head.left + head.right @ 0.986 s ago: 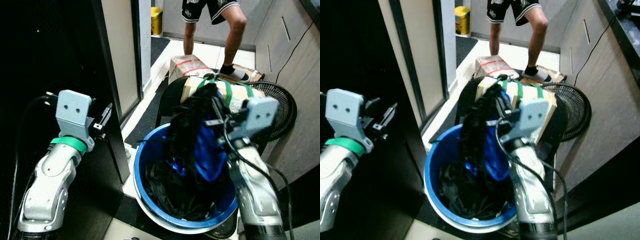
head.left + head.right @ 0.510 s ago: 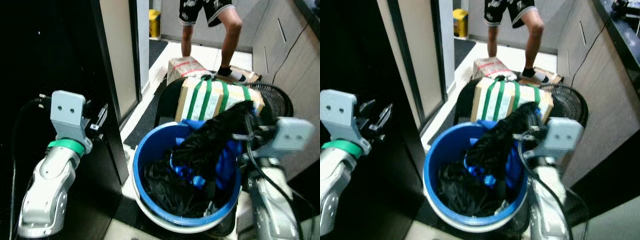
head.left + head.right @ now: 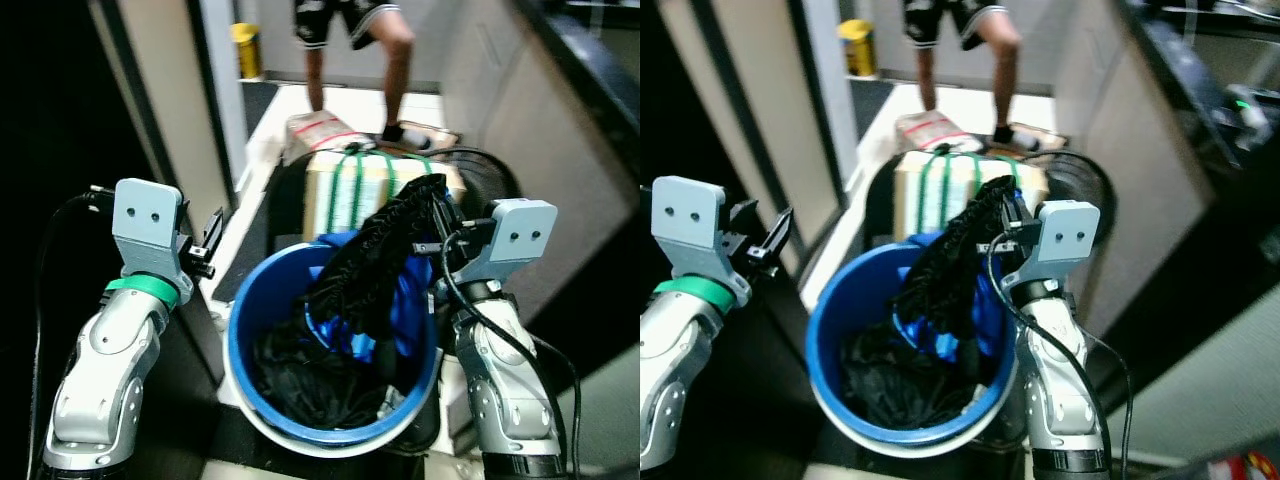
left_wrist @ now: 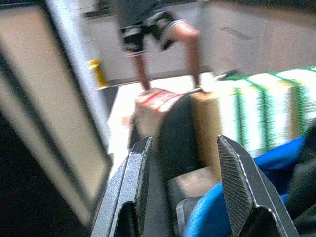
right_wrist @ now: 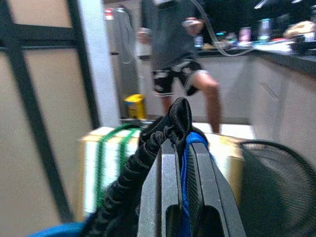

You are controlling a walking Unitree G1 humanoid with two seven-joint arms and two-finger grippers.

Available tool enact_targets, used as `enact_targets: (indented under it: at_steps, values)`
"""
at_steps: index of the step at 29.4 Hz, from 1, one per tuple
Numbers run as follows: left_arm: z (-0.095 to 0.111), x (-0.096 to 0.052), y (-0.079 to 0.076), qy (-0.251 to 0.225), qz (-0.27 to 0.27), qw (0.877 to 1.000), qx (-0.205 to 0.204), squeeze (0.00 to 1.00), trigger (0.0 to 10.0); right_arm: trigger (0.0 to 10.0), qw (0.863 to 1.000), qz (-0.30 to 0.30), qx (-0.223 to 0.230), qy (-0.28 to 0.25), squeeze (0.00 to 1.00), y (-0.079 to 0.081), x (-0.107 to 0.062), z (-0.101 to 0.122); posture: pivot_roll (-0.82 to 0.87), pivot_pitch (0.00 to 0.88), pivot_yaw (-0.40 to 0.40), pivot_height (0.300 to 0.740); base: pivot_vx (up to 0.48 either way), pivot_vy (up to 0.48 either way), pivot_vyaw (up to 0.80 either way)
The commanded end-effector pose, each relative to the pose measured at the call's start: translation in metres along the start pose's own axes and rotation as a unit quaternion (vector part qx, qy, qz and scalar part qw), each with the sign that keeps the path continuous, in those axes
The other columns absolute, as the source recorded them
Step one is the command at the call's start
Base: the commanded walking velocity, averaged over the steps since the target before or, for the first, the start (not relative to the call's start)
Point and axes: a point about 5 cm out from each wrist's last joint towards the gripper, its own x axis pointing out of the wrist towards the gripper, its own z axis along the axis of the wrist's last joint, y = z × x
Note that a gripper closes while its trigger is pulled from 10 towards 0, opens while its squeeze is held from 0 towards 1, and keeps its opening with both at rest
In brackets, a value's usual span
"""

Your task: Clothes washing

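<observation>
Beyond right gripper [image 3: 437, 222]: strapped box [image 3: 352, 186], person's legs [image 3: 355, 40].
Black garment [image 3: 370, 268]: clamped in its fingers, draping into blue basin [image 3: 240, 330].
Left gripper [image 4: 182, 182]: fingers apart, empty.

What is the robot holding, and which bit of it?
The right hand pinches the bunched top end of black clothing, with some blue cloth, above the blue bucket. The left hand holds nothing.

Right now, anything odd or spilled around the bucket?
Nothing spilled. The right gripper pinches a black garment with blue cloth, lifted partly out of the blue bucket; the rest lies inside. The left gripper is open, empty.
</observation>
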Motion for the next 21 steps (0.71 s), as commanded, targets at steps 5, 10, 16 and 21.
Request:
enact_targets:
  at_steps: [5,10,16,21]
  values:
    - [-0.0013,0.0013,-0.0054,0.008,-0.011,1.0,0.0,0.0,10.0,10.0,1.0,-0.004,-0.003,0.002,0.0,-0.0001,-0.0019,-0.0007,0.13,0.04,0.082,0.74,0.0,0.0,-0.8]
    - [-0.0033,-0.0003,-0.0068,0.013,-0.018,1.0,0.003,0.0,10.0,10.0,1.0,-0.003,-0.012,-0.002,0.0,0.0001,-0.0021,-0.0015,0.13,0.034,0.093,0.74,0.0,0.0,-0.8]
    - [-0.0032,0.0017,-0.0041,0.014,-0.017,1.0,0.008,0.0,10.0,10.0,1.0,0.001,-0.023,-0.008,0.0,0.0026,0.0004,-0.0018,0.13,0.034,0.096,0.74,0.0,0.0,-0.8]
    - [-0.0037,0.0008,-0.0034,0.014,-0.014,1.0,0.008,0.0,10.0,10.0,1.0,0.001,-0.022,-0.007,0.0,0.0046,0.0001,-0.0018,0.13,0.034,0.096,0.74,0.0,0.0,-0.8]
